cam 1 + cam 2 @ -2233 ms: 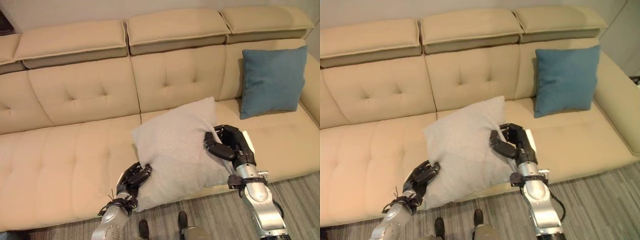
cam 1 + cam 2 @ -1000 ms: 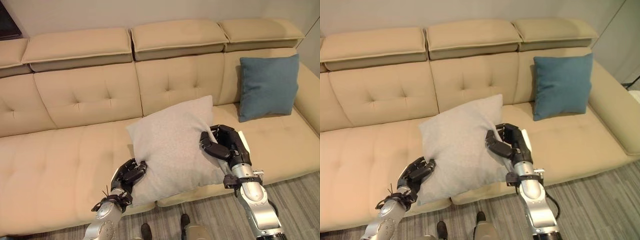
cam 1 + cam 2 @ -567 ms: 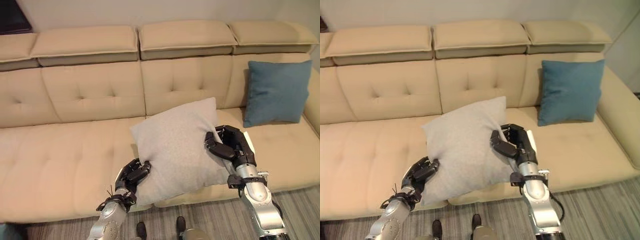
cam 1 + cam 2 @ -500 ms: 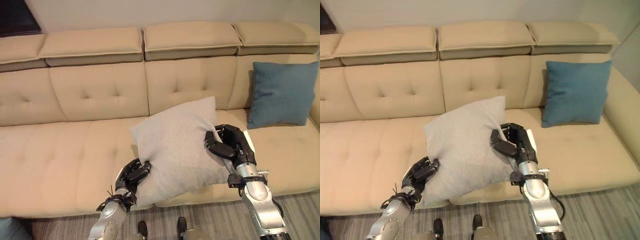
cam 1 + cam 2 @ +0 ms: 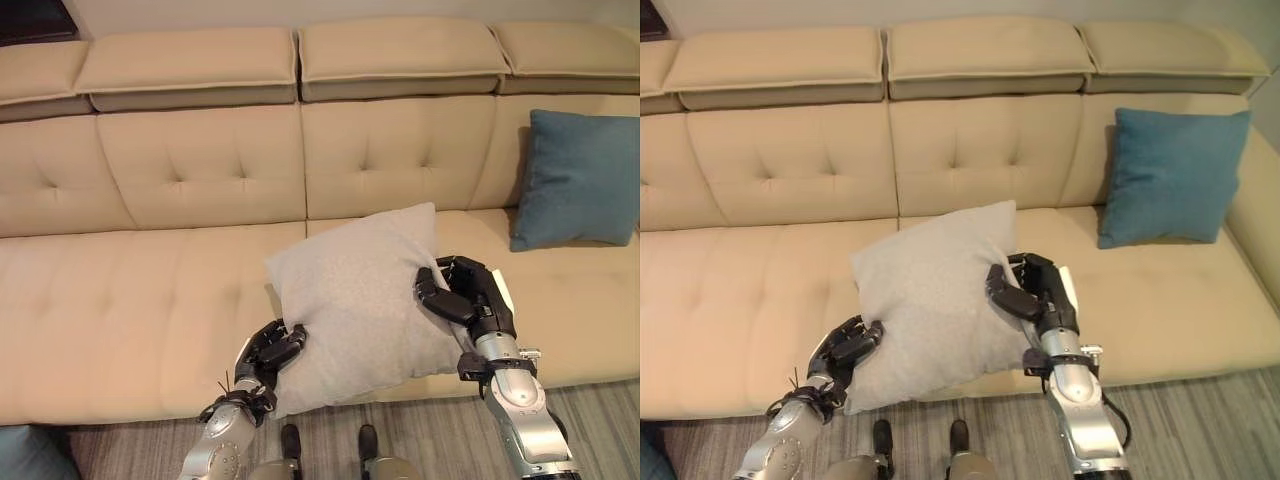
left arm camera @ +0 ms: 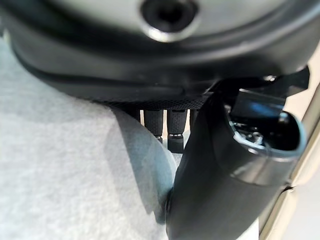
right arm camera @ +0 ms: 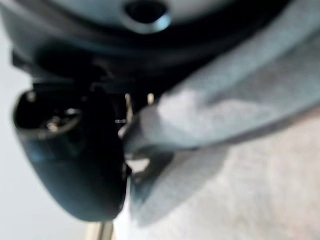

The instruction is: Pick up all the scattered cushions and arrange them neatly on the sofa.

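Beige upholstery of the sofa [image 5: 150,300] spans the scene, with tufted back panels and separate headrest pads above a long seat, and striped grey flooring [image 5: 590,420] runs along the sofa's front edge. At the right end of the sofa, a blue cushion [image 5: 578,178] stands upright on the seat and leans against the backrest. Near the middle of the sofa, a light grey cushion [image 5: 360,305] is held tilted over the front part of the seat, well apart from the blue cushion. The left hand [image 5: 268,355] grips the grey cushion at the middle of its left edge, with fingers and thumb curled into the fabric; the left wrist view shows the grey cloth pressed between thumb and fingers. The right hand [image 5: 462,300] clamps the cushion's right edge, its thumb over the front face, its fingers behind and the fabric bunched in the grasp. Beside the sofa's lower left corner, a small dark blue-grey object [image 5: 25,455] lies on the floor; its identity cannot be determined.
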